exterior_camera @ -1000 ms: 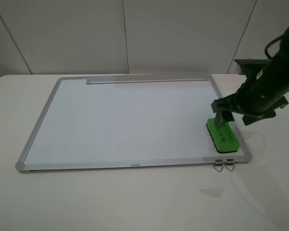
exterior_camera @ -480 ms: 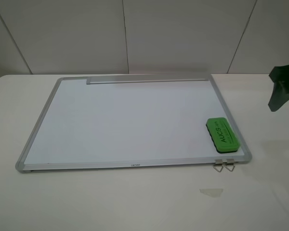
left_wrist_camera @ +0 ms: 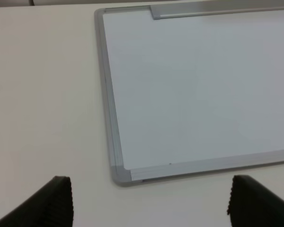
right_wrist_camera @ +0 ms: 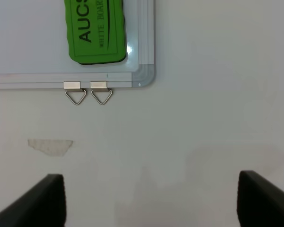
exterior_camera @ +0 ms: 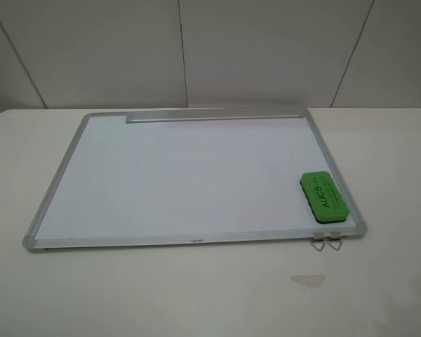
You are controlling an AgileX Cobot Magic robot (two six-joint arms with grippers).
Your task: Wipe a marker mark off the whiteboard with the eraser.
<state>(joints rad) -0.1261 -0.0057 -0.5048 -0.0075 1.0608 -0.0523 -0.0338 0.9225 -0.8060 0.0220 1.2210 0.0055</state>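
The whiteboard (exterior_camera: 182, 175) lies flat on the table, its silver frame showing in the left wrist view (left_wrist_camera: 109, 118) and the right wrist view (right_wrist_camera: 144, 71). The green eraser (exterior_camera: 323, 197) rests free on the board's near right corner, lettering up; the right wrist view shows it too (right_wrist_camera: 95, 33). The marker mark does not show in any view. My right gripper (right_wrist_camera: 150, 182) hovers open over bare table, off the board's corner and apart from the eraser. My left gripper (left_wrist_camera: 150, 189) is open and empty near the board's near left corner. Only a sliver of my right gripper appears in the exterior high view.
Two metal clips (exterior_camera: 326, 242) stick out from the board's front edge near the eraser, also seen in the right wrist view (right_wrist_camera: 88, 92). A pale smudge (exterior_camera: 307, 280) marks the table in front. A tray strip (exterior_camera: 214, 116) runs along the far edge. A wall stands behind.
My right gripper let go of the eraser and drew back to the right, almost out of the exterior high view. The eraser stayed in place on the board.
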